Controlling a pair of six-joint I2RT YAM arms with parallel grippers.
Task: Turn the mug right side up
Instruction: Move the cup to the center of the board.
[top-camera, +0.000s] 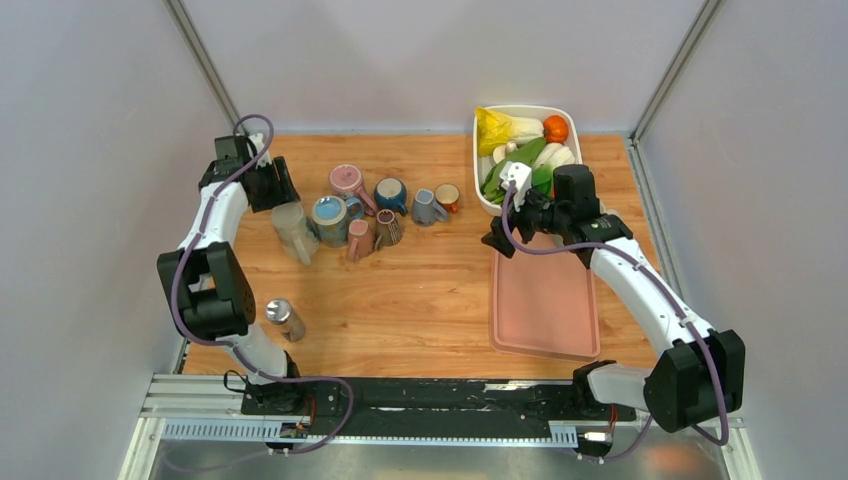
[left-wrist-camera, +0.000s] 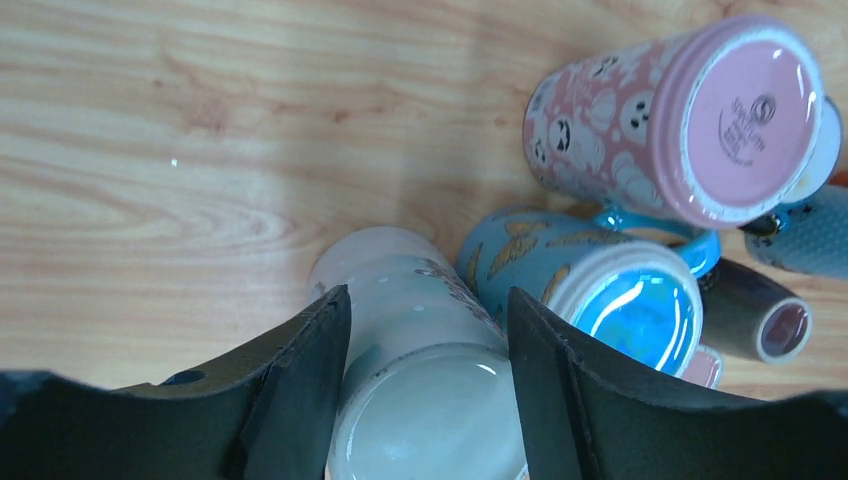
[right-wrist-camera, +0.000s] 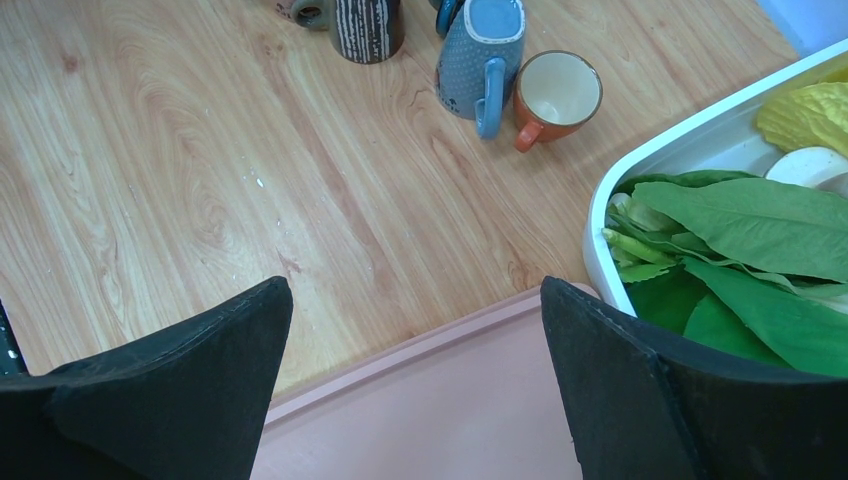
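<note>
Pale glazed ceramic is filling the gap between the fingers of the left claw (left-wrist-camera: 428, 300). This is the pale mug (left-wrist-camera: 420, 390), which is standing mouth down on the wooden table (left-wrist-camera: 200, 150) with its flat, shiny base facing up toward the wrist camera. It is sitting at the left end of the mug cluster, on the far-left part of the table.

The claw is reaching down over it from above, one finger on each side of the mug. The fingers are standing about a mug's width apart, and both inner faces appear to be lying against the glaze, so I am judging that the claw is gripping the mug rather than merely straddling it. Taking it by the sides near the base is probably what is making a lift and a flip possible.

A blue mug (left-wrist-camera: 600, 290) is sitting just beside it on the right, close to the right finger, and a pink mug (left-wrist-camera: 680, 110) is lying a little farther off, so any swing toward the right is risking a knock.

Meanwhile the right claw (right-wrist-camera: 415, 290) is hanging wide open and holding nothing. It is hovering over the far edge of the pink tray (right-wrist-camera: 440, 400), well apart from the mugs and seemingly keeping out of the way.
</note>
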